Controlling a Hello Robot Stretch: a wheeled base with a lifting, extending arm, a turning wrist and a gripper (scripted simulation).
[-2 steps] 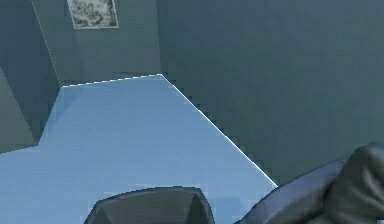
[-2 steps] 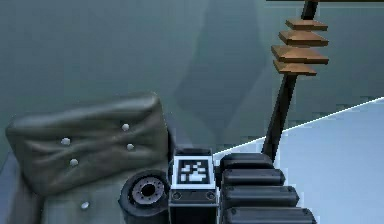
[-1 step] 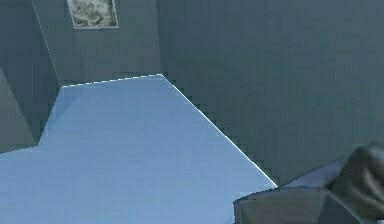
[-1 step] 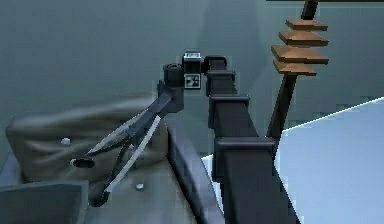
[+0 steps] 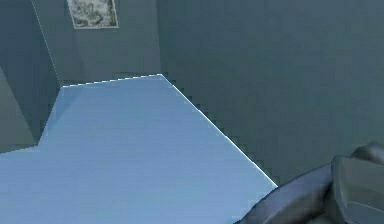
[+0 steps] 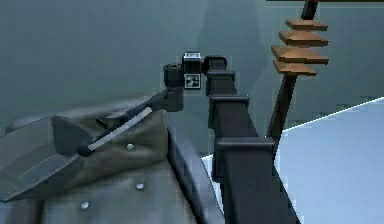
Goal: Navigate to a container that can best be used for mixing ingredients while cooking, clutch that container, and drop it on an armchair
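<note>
A grey padded armchair (image 6: 110,175) with button tufts takes up the arm side view's lower left. Its dark edge also appears at the forward view's bottom right as an armchair (image 5: 335,195). The dark arm (image 6: 240,130) rises from the bottom edge to the white marked squares (image 6: 190,70). From there the gripper (image 6: 95,142) stretches down-left, its thin fingers (image 6: 125,122) lying across the chair's cushion. With the cushion right behind the far end, I cannot tell whether it holds anything. A grey bowl-like shape stands out at the gripper's far end.
A dark pole with stacked orange discs (image 6: 300,45) stands at the arm side view's upper right. Blue floor (image 5: 130,140) runs ahead to a corner of grey walls, where a framed picture (image 5: 92,12) hangs. Pale floor (image 6: 335,160) lies right of the arm.
</note>
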